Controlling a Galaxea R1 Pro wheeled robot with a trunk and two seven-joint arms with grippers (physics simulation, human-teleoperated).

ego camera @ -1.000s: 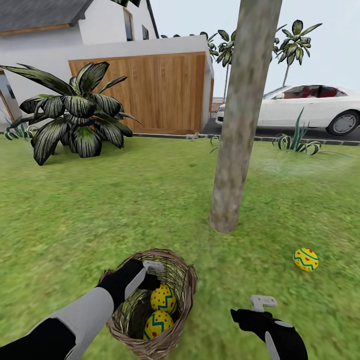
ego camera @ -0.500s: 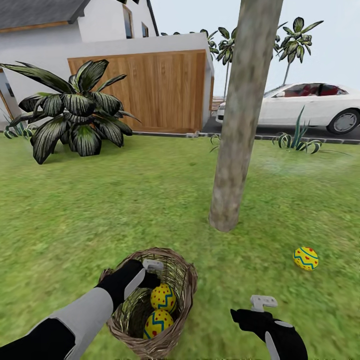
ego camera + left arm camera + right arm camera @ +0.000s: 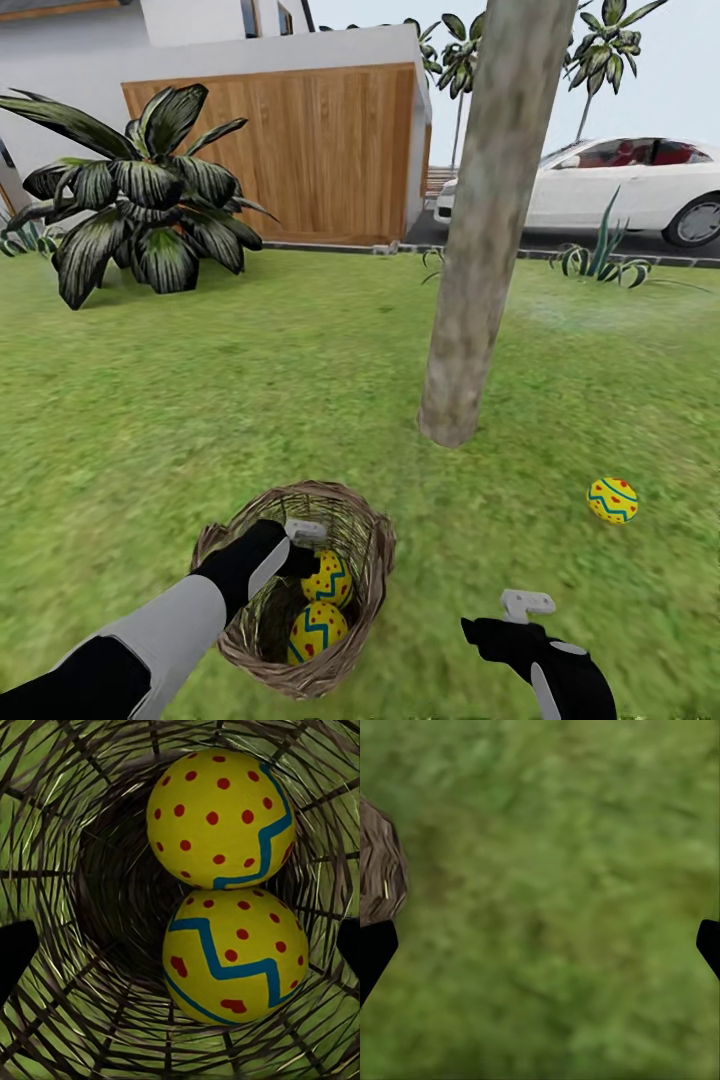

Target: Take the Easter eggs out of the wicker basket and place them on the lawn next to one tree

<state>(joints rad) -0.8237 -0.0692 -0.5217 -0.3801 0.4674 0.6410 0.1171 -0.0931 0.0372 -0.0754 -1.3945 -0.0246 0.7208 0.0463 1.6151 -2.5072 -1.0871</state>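
Eggs (image 3: 318, 605) half-hidden by basket (image 3: 372, 560) rim — left tool (image 3: 298, 545) apart above, right tool (image 3: 515, 615) apart.

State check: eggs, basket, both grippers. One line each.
wicker basket: upright on the lawn, two eggs inside.
eggs in basket: touching, ungripped.
third egg: on the grass to the right of the tree trunk.
left gripper: open, inside the basket above the eggs.
right gripper: open, empty, over grass.

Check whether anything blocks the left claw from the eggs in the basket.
Nothing visible does. The left claw hangs inside the wicker basket, open, looking straight at the two Easter eggs, with only free space between.
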